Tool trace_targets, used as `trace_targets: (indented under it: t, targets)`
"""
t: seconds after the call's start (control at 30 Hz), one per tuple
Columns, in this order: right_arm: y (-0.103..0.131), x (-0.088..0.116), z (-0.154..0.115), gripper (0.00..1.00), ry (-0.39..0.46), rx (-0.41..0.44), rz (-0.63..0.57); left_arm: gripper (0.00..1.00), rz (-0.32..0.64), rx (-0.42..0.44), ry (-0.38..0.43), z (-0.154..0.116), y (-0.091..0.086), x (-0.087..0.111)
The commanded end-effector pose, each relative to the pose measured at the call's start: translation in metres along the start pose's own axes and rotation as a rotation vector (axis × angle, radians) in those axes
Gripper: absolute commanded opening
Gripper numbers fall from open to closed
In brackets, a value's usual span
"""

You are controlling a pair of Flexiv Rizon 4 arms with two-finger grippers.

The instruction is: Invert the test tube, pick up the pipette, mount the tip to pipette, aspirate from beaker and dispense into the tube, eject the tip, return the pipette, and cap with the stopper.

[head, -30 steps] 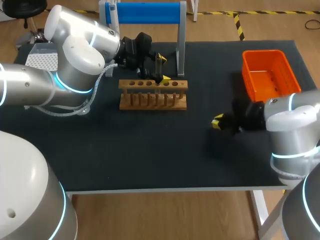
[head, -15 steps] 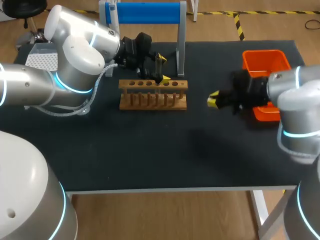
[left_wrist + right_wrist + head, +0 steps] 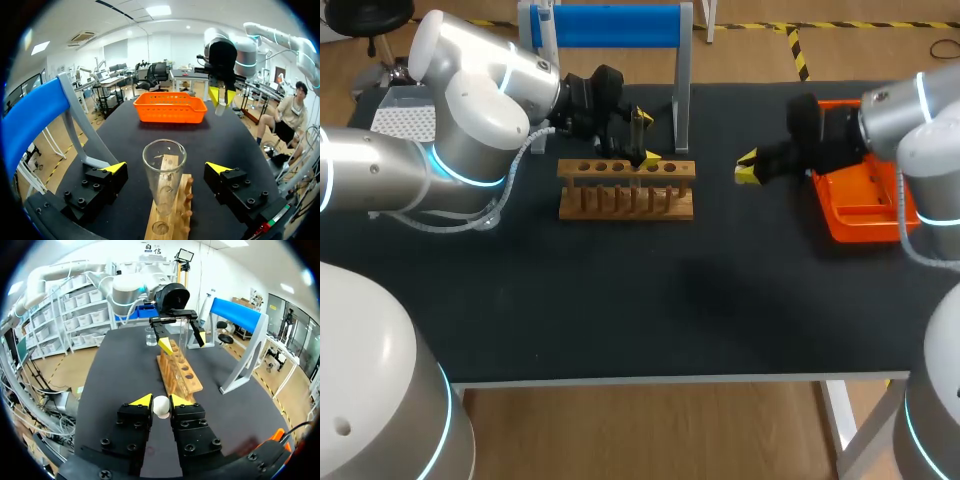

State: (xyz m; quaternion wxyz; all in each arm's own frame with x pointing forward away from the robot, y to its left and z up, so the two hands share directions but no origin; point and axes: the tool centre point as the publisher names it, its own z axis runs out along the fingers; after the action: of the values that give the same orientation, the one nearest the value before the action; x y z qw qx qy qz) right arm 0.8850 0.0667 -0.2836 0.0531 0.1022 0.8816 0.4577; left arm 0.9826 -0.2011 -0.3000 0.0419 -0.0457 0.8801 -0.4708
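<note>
A clear test tube (image 3: 164,175) stands mouth up in the wooden rack (image 3: 170,220), between the wide-open fingers of my left gripper (image 3: 166,167), which do not touch it. From above, that left gripper (image 3: 645,137) hangs over the rack (image 3: 626,190) at its far side. My right gripper (image 3: 160,401) is shut on a small white stopper (image 3: 161,406). It hovers right of the rack, next to the orange basket (image 3: 860,205). A small glass beaker (image 3: 151,336) stands left of the rack.
A blue-topped stand (image 3: 610,25) rises behind the rack. The orange basket (image 3: 170,107) sits at the table's far right, partly under my right arm. A white perforated box (image 3: 402,120) lies at the far left behind my left arm.
My right arm swung from the front right of the table toward the far side, carrying the stopper up beside the orange basket. The left arm has not moved.
</note>
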Motion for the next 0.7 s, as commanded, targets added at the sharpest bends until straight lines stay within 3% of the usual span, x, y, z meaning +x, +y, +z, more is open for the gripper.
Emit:
trace_targets:
  t: [0.03,0.47,0.7]
  targets:
    - [0.001,-0.002,-0.002,0.00,0.024,0.003,0.001,1.00,-0.001,-0.003,0.005,0.000,0.000,-0.001]
    - [0.001,-0.002,-0.002,0.00,0.024,0.003,0.001,1.00,-0.001,-0.003,0.005,0.000,0.000,-0.001]
    - [0.039,-0.029,0.015,0.00,0.080,-0.010,-0.060,1.00,-0.001,-0.003,0.005,0.000,0.000,-0.001]
